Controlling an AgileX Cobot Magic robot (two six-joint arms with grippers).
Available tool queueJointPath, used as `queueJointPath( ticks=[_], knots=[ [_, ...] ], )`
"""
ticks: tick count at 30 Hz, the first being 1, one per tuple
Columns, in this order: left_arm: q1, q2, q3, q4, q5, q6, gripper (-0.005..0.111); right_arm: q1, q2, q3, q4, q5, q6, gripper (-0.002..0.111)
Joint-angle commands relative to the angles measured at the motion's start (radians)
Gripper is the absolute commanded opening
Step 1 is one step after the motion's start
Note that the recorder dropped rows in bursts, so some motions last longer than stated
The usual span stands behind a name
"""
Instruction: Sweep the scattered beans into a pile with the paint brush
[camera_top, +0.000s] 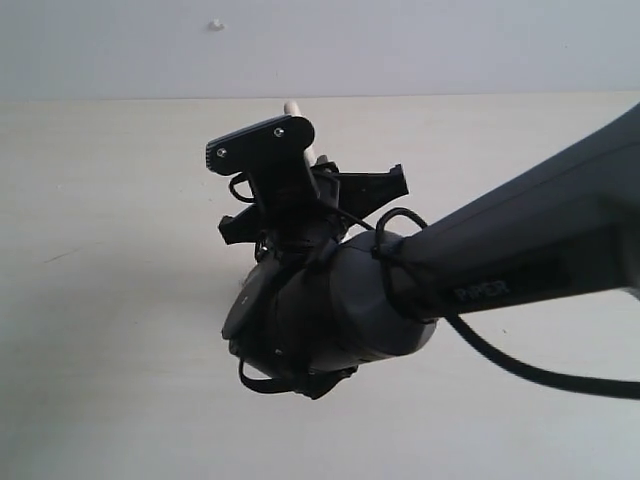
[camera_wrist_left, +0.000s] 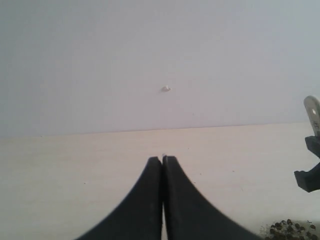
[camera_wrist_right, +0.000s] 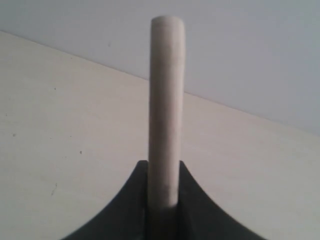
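My right gripper (camera_wrist_right: 164, 165) is shut on the paint brush (camera_wrist_right: 167, 100). Its pale cream handle stands up between the two black fingers. In the exterior view only the handle's tip (camera_top: 291, 106) shows above the black right arm (camera_top: 420, 270), which covers the ferrule, the bristles and the table under it. A patch of small dark reddish-brown beans (camera_wrist_left: 292, 230) lies on the table at the edge of the left wrist view, below the handle's rounded end (camera_wrist_left: 312, 112). My left gripper (camera_wrist_left: 163, 159) is shut with nothing in it, away from the beans.
The pale cream table (camera_top: 110, 300) runs back to a grey wall (camera_top: 420, 45) bearing a small white mark (camera_top: 216, 24). A black cable (camera_top: 520, 368) hangs off the right arm. The black wrist camera mount (camera_top: 260, 145) juts up over the middle.
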Motion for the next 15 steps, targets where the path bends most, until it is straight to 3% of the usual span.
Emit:
queueJointPath(
  ticks=[1,15],
  knots=[
    [-0.005,-0.003,0.003,-0.004,0.003,0.000,0.000,0.001,0.024,-0.030,-0.019,-0.028,0.004,0.000],
    [-0.005,-0.003,0.003,-0.004,0.003,-0.002,0.000,0.001,0.031,-0.066,-0.019,-0.130,0.004,0.000]
  ],
)
